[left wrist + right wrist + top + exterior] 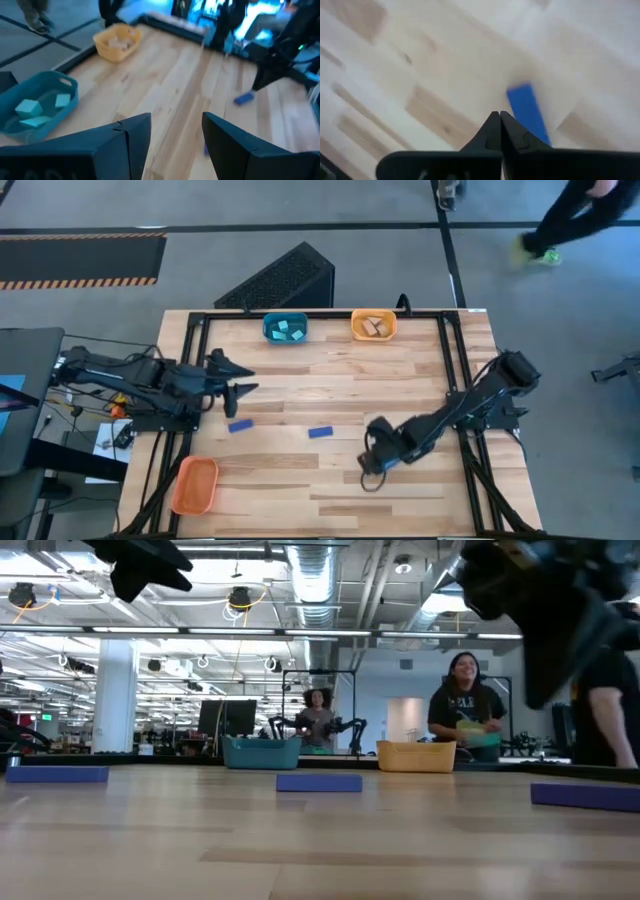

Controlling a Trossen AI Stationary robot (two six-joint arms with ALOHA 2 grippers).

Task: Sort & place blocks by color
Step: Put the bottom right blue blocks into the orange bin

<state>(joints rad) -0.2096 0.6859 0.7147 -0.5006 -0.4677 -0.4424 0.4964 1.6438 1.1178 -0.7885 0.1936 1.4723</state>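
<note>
Three dark blue oblong blocks lie flat on the wooden table: one (241, 425) near the left arm, one (320, 432) mid-table, and one (585, 797) under the right arm. My right gripper (500, 119) is shut and hangs above the table. That third blue block (527, 111) lies just beyond its fingertips, and the low view shows it resting on the table, untouched. My left gripper (176, 131) is open and raised over the table's left side (235, 377). Cyan blocks (287, 330) lie in the teal tray, tan blocks (374, 326) in the far orange tray.
The teal tray (270, 330) and an orange tray (357, 326) stand side by side at the far edge. A second orange tray (195, 485) sits at the near left corner. A black frame (190, 340) runs along the table's sides. People stand beyond the far edge (465, 700).
</note>
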